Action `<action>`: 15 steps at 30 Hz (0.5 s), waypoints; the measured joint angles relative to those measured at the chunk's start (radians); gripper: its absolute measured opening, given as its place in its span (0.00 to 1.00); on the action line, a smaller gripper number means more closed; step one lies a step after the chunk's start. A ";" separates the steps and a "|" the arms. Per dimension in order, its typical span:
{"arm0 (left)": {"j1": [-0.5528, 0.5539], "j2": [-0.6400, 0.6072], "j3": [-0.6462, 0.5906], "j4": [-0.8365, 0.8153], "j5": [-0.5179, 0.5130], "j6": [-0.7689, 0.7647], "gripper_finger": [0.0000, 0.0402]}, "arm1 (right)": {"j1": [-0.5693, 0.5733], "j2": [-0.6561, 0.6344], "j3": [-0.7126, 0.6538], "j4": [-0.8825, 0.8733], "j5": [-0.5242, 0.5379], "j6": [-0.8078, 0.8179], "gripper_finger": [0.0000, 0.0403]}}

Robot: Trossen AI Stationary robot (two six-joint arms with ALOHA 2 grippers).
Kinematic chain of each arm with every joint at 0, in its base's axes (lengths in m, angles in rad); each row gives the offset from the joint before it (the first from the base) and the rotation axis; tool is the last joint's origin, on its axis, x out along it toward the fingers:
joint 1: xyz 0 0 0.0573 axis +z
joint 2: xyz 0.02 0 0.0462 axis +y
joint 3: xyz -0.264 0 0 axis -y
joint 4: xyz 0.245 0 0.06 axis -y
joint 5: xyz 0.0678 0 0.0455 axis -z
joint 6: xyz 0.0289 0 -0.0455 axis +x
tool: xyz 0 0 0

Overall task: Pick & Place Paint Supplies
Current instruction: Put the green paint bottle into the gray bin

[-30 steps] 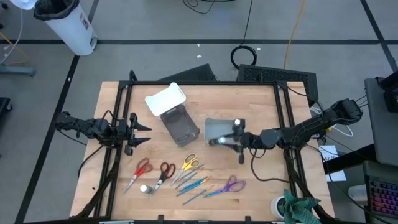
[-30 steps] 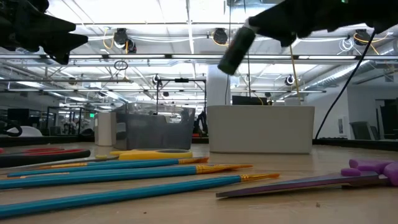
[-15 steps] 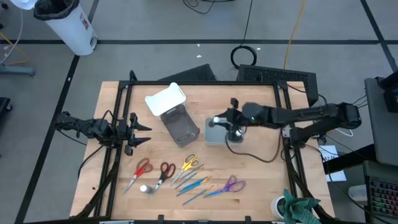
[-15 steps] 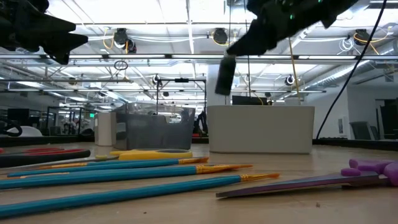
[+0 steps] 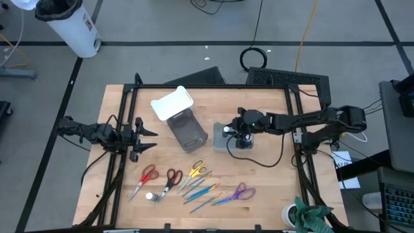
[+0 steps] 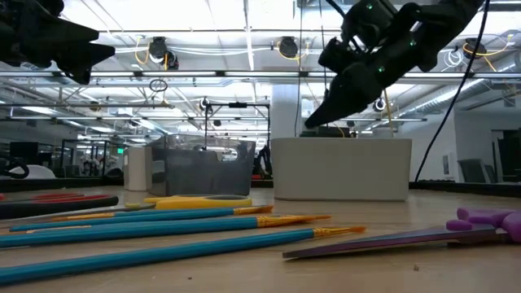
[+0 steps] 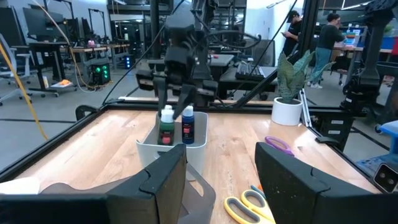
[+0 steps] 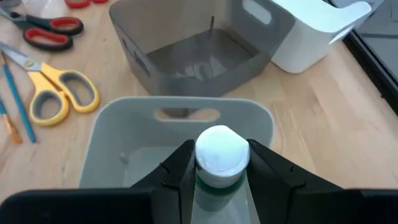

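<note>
We find the right claw pinching 1 bottle upright over the bin at frame centre, ready for release; left claw spread, idle.

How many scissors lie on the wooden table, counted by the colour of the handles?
red-handled metal scissors: 2 (one pair has darker handles)
yellow-handled metal scissors: 1
purple-handled metal scissors: 1
Total: 4
</note>
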 joint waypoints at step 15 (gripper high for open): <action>0.000 0.000 0.000 0.000 0.001 0.000 0.50 | -0.013 0.110 -0.010 0.084 0.004 -0.003 0.36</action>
